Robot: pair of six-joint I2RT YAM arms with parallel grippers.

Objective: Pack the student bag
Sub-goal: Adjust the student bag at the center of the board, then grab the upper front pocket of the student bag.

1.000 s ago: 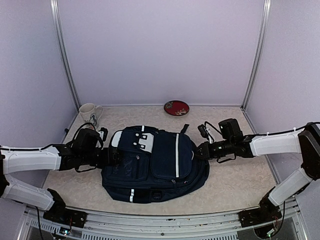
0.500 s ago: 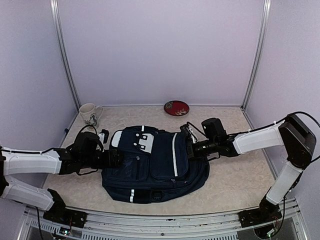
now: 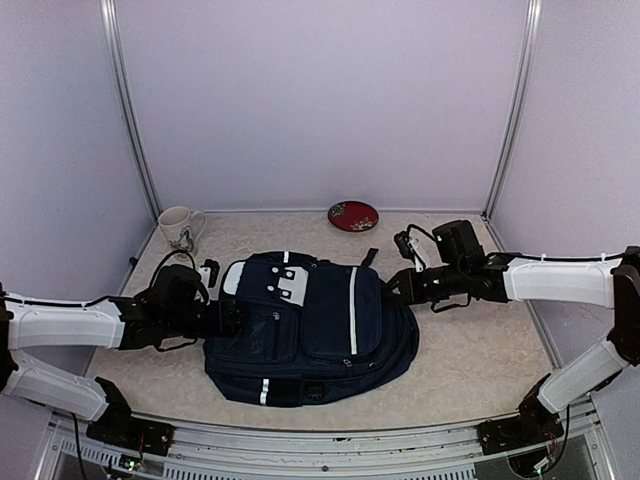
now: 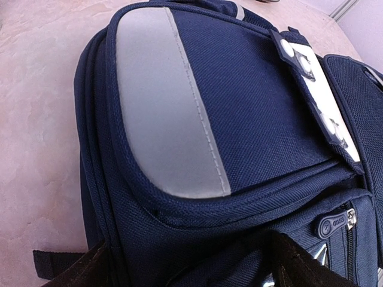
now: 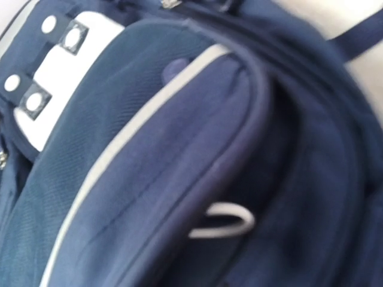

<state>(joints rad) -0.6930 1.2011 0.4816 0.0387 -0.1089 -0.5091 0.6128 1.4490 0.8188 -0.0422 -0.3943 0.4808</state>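
The student bag (image 3: 310,325) lies flat in the middle of the table, with its white top patch (image 3: 285,285) toward the left. My left gripper (image 3: 228,315) is at the bag's left end. In the left wrist view its dark fingers (image 4: 81,269) stand wide apart, and the bag's navy fabric (image 4: 251,101) fills the gap between them. My right gripper (image 3: 395,288) hovers at the bag's right edge. Its fingers do not show in the right wrist view, which is blurred. That view looks at the front pocket (image 5: 179,149) and a white zipper loop (image 5: 224,220).
A white mug (image 3: 178,226) stands at the back left. A red dish (image 3: 352,215) sits by the back wall. A black strap (image 3: 370,257) sticks out behind the bag. Pale walls close in three sides.
The right gripper reached left over the bag's right edge, then drew back to the right. The left gripper stayed at the bag's left end.
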